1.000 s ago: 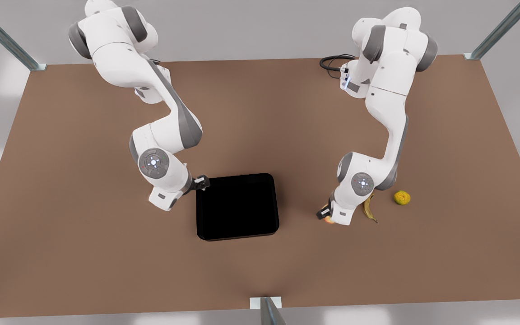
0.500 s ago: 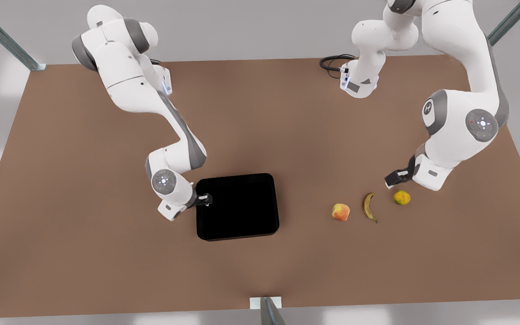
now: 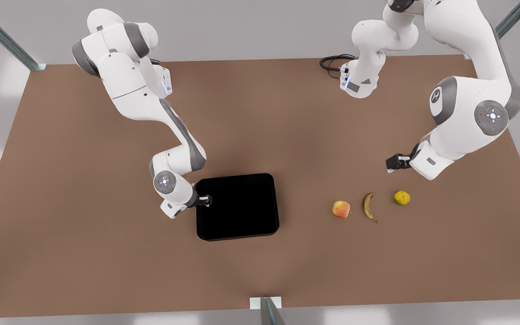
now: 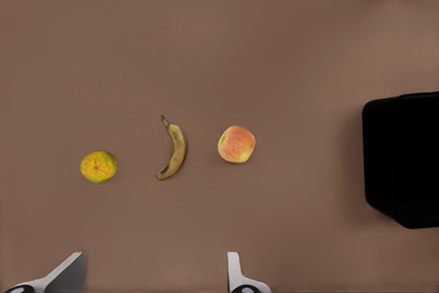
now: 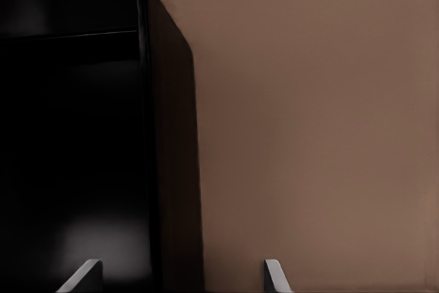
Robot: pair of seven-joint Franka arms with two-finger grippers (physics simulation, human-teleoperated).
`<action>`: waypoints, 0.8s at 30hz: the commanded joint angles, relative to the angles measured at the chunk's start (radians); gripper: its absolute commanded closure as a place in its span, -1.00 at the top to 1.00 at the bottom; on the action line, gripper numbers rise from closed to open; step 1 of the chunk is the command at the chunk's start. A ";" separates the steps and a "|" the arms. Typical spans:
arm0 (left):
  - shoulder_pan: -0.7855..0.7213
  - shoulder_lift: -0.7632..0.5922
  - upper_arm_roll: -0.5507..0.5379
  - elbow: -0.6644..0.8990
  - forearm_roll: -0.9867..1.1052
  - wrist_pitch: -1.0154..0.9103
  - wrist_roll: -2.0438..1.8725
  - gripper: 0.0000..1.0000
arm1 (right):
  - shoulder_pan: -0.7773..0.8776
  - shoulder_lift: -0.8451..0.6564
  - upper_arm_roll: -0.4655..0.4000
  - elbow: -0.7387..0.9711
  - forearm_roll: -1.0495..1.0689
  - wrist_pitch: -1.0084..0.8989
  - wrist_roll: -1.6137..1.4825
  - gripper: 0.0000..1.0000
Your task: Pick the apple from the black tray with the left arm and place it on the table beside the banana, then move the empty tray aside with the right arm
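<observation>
The apple [image 3: 341, 209] [image 4: 236, 144] lies on the table [image 3: 106, 253], just to the front view's left of the banana [image 3: 369, 206] [image 4: 173, 150] and not touching it. My left gripper [image 3: 393, 163] [image 4: 152, 279] hangs open above and behind the fruit, holding nothing. The black tray [image 3: 237, 206] [image 4: 405, 159] [image 5: 68, 135] sits empty at the table's middle. My right gripper [image 3: 206, 200] [image 5: 178, 276] is low at the tray's edge on the front view's left. It is open, with one finger over the tray and one over the table.
A yellow-green citrus fruit [image 3: 401, 197] [image 4: 98, 167] lies to the front view's right of the banana. A black cable loop [image 3: 332, 62] rests at the back by the left arm's base. A metal post [image 3: 266, 309] stands at the front edge. Bare brown tabletop surrounds the tray.
The left gripper let go of the apple beside the banana, then rose and drew back toward the front view's right. The right gripper came down to the tray's edge.
</observation>
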 commanded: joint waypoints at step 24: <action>0.000 0.036 0.000 0.003 0.002 0.004 0.137 1.00 | -0.005 0.004 0.005 -0.010 0.002 0.029 -0.103 -0.59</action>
